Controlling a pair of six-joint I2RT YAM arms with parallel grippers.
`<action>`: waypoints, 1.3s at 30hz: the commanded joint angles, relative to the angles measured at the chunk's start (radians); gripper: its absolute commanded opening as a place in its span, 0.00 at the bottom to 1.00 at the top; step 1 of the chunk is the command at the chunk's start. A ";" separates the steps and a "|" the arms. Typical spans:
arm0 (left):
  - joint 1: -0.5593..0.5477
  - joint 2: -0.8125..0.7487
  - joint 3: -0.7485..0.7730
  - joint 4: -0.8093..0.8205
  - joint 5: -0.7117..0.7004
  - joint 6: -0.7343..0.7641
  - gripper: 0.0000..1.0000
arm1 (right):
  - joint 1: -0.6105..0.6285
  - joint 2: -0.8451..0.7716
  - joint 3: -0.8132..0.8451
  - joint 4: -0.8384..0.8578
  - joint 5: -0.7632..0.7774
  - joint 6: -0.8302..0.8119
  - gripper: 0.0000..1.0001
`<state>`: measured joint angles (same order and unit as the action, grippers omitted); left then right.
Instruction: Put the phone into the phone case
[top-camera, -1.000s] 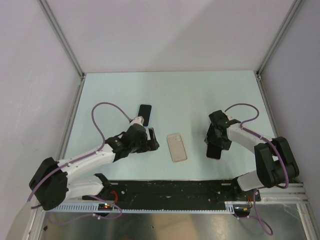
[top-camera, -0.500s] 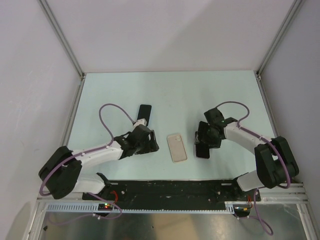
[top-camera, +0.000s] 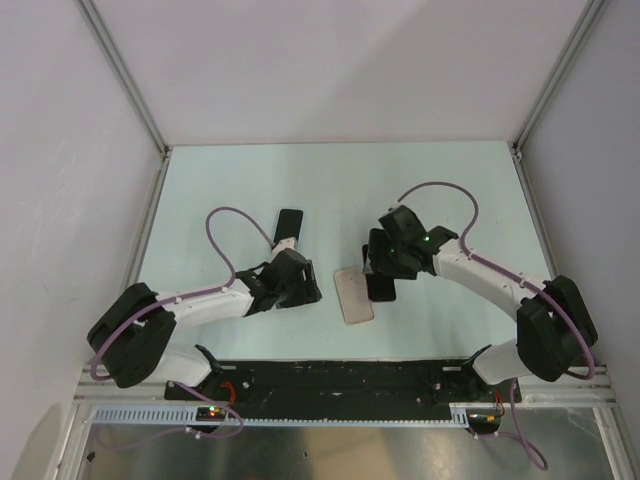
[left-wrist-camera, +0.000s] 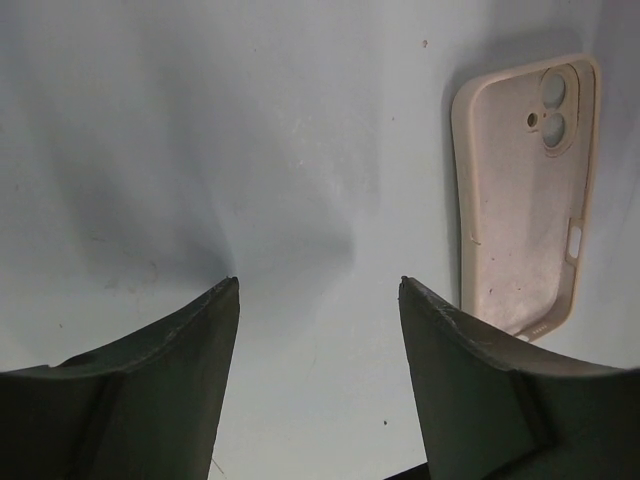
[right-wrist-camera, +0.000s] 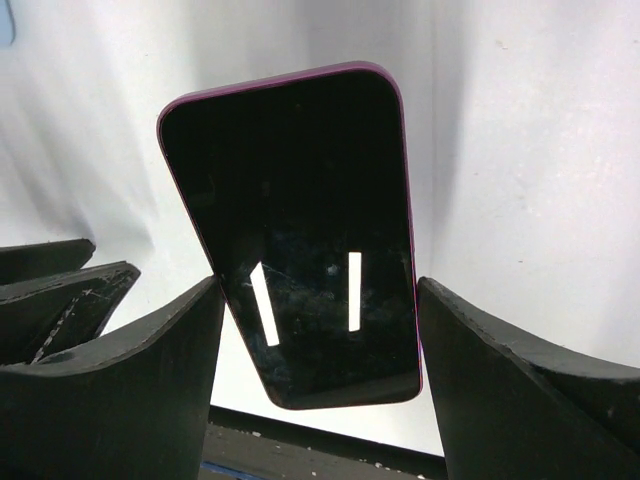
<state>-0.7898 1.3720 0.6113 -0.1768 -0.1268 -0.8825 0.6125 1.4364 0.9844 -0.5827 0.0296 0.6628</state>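
The phone (right-wrist-camera: 300, 200) is a glossy black slab with a thin magenta rim. My right gripper (right-wrist-camera: 318, 281) is shut on its long edges and holds it above the table. In the top view the phone (top-camera: 379, 287) hangs at the right edge of the phone case (top-camera: 352, 298). The case is a beige shell lying flat, hollow side up, with its camera cutout at the far end. It also shows in the left wrist view (left-wrist-camera: 520, 200). My left gripper (left-wrist-camera: 318, 282) is open and empty, low over bare table just left of the case (top-camera: 303, 290).
A second dark slab (top-camera: 289, 223) lies flat on the pale green table behind my left gripper. A black rail (top-camera: 340, 380) runs along the near edge. White walls enclose the table on three sides.
My right arm has carried the phone leftward, from the right part of the table to the case's right edge. My left gripper has shifted slightly right, toward the case.
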 joint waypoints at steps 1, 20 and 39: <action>-0.004 -0.019 0.024 0.027 -0.010 -0.018 0.69 | 0.103 0.019 0.075 0.008 0.170 0.056 0.45; 0.071 -0.189 -0.038 -0.010 0.002 0.005 0.69 | 0.346 0.211 0.132 0.075 0.446 0.140 0.45; 0.084 -0.201 -0.049 -0.012 0.019 0.017 0.68 | 0.398 0.255 0.145 0.040 0.466 0.203 0.46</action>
<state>-0.7147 1.1965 0.5686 -0.1932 -0.1162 -0.8822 0.9985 1.6859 1.0763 -0.5442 0.4400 0.8249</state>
